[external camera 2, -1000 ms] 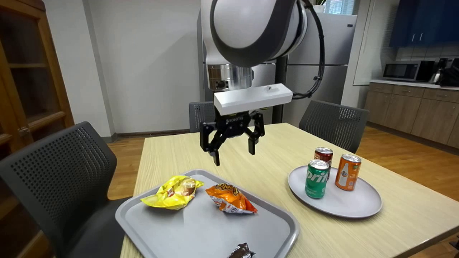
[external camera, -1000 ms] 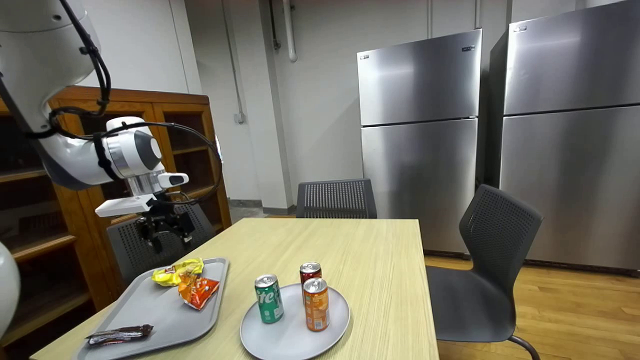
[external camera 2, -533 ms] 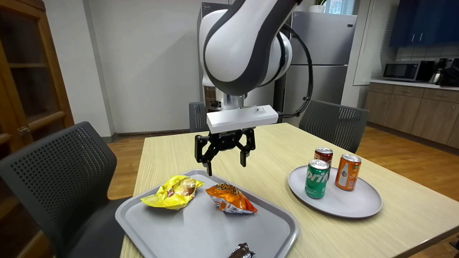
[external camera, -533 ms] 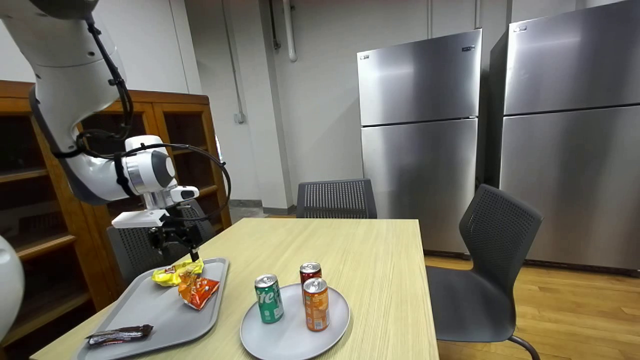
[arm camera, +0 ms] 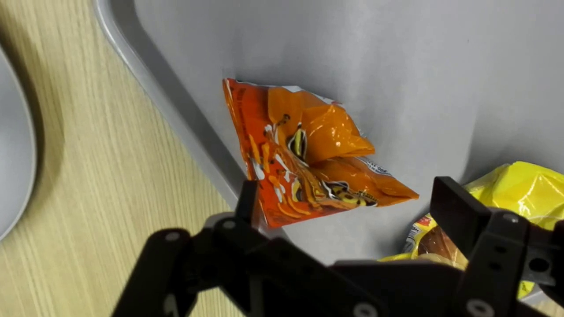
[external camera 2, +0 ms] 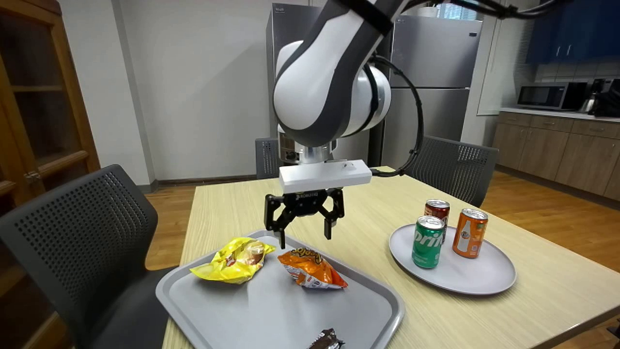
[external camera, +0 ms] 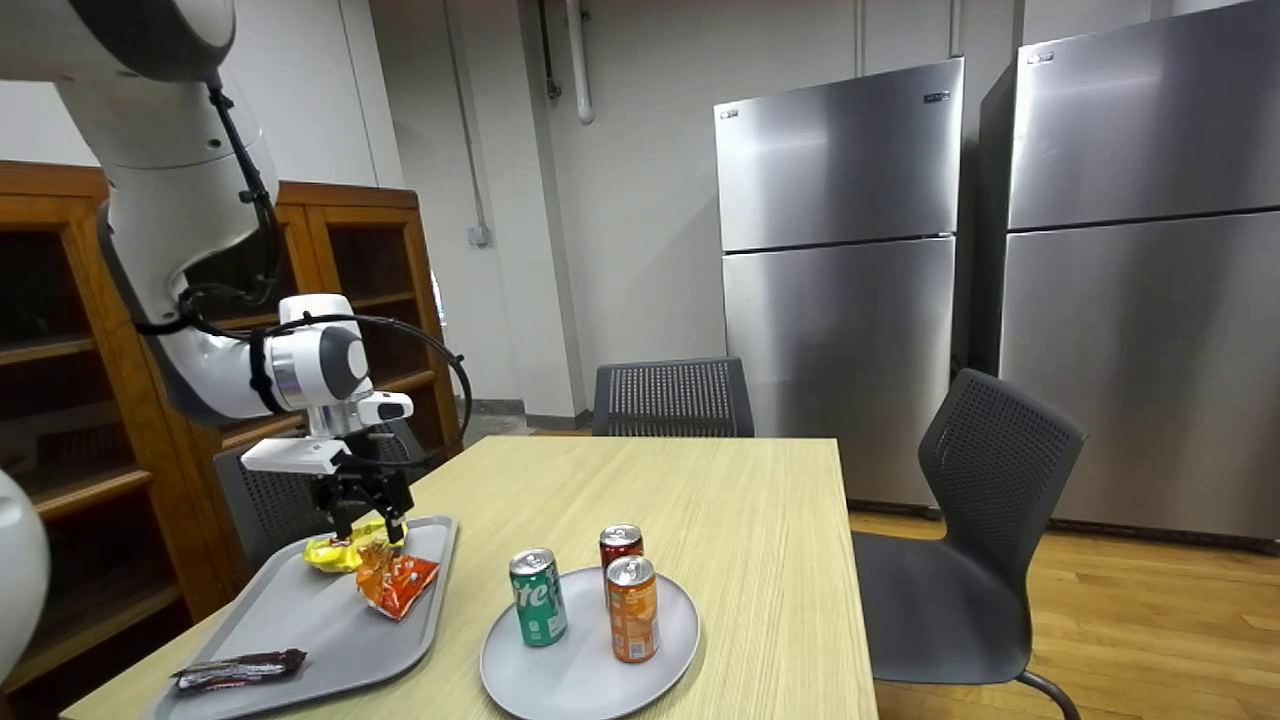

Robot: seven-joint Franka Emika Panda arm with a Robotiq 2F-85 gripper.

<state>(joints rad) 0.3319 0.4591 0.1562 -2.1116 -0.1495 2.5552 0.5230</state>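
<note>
- Wrist view: the gripper (arm camera: 345, 191) points down over the gray tray (arm camera: 440, 66), its two fingers (arm camera: 458, 215) spread wide with nothing clasped between them.
- The orange snack bag (arm camera: 304, 154) lies crumpled on the tray, near the rim that faces the plate (arm camera: 13, 145); this camera shows its lower part between the fingertips and the rest ahead of them.
- In an exterior view the fingertips hang above the tray, and a gap shows between the nearer one and the orange snack bag.
- The yellow snack bag (external camera 2: 235, 261) lies on the tray beside the orange one, farther from that rim; a finger covers part of it in the wrist view.
- A dark wrapped bar (external camera: 240, 670) rests on the tray, well apart from both bags.
- The plate sits near the tray, not touching it, and carries three upright cans: a green can (external camera 2: 428, 249), an orange can (external camera 2: 470, 235) and a dark red can (external camera 2: 440, 212).
- The table (external camera: 700, 480) bears the tray and plate; a dark chair (external camera 2: 82, 237) stands beside the tray.
</note>
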